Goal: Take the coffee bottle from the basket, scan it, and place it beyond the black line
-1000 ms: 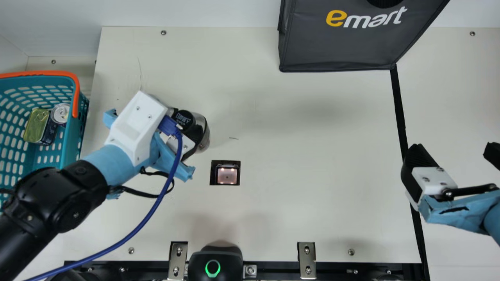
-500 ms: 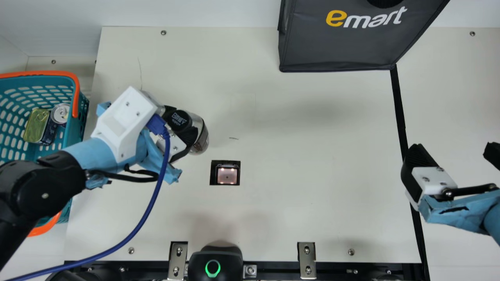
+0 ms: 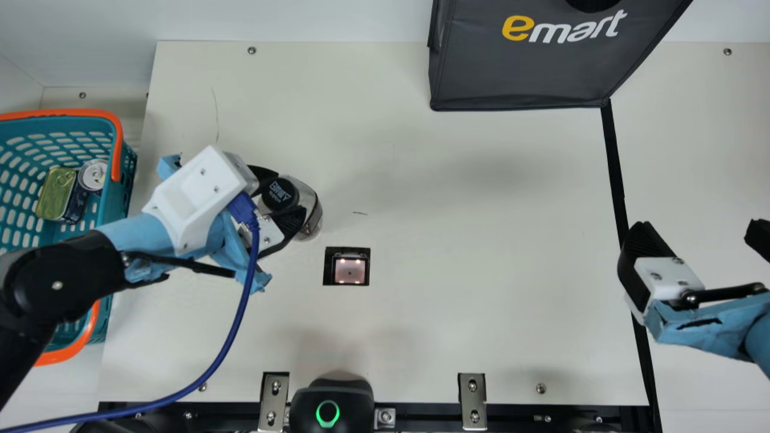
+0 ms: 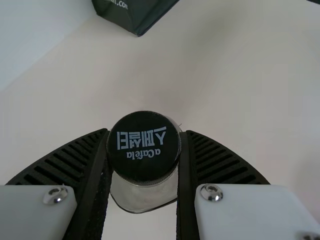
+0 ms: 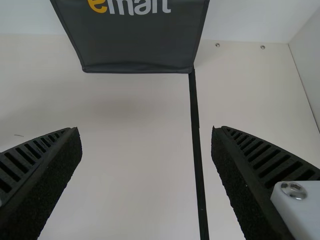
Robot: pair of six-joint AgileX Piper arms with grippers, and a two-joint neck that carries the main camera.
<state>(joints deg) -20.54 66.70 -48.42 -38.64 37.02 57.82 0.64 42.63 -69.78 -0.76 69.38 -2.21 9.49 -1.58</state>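
your left gripper [image 3: 289, 193] is clamped on the coffee bottle [image 3: 313, 207], hiding part of it, just far-left of the scanner [image 3: 349, 270]. your right gripper [image 3: 695, 233], cut off, gapes by the black line [image 3: 613, 162]. your left arm [image 3: 72, 276] partly covers the basket [image 3: 112, 219]; the far bag [image 3: 523, 75] is cut off.

My left arm [image 3: 57, 285] slants in over the left edge of the table [image 3: 433, 288], left gripper [image 3: 279, 197] angled down, fingers [image 4: 67, 162] part-closed. By the right edge, my right gripper [image 3: 698, 236] stands with its fingers spread wide.
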